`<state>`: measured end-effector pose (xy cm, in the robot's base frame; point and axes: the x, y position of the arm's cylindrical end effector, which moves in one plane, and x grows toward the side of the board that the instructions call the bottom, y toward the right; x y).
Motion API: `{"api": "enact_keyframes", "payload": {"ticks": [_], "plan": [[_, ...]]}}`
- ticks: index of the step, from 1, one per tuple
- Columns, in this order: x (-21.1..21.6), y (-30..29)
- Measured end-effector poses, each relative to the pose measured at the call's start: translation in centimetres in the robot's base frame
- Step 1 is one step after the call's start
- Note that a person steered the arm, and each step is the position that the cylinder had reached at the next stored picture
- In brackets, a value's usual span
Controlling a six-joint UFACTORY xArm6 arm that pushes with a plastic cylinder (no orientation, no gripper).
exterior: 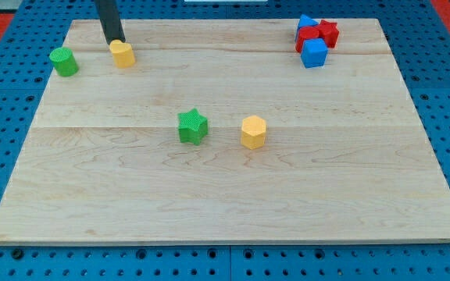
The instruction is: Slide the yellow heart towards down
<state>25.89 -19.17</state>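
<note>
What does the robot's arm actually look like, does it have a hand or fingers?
No hand or fingers show. All that is in view is a straight, plain dark rod coming in from the view's top, smooth and round, with no cables or markings visible. My tip is its blunt lower end, right behind the yellow heart.

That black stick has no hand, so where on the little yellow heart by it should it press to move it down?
No gripping here: press on the yellow heart at its top side, from the view's top. My tip sits right there at its upper-left edge; centring it slightly rightward should probably keep the heart from veering.

Single view: high front angle, looking down over whole board (233, 195), moderately near.
</note>
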Motion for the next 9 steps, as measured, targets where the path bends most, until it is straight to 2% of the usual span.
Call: {"api": "enact_keyframes", "payload": {"ticks": [2, 4, 6, 7, 9], "plan": [[3.5, 0.2], [3.2, 2.0], [5.6, 4.3], [7.4, 5.4], [14.5, 5.6]]}}
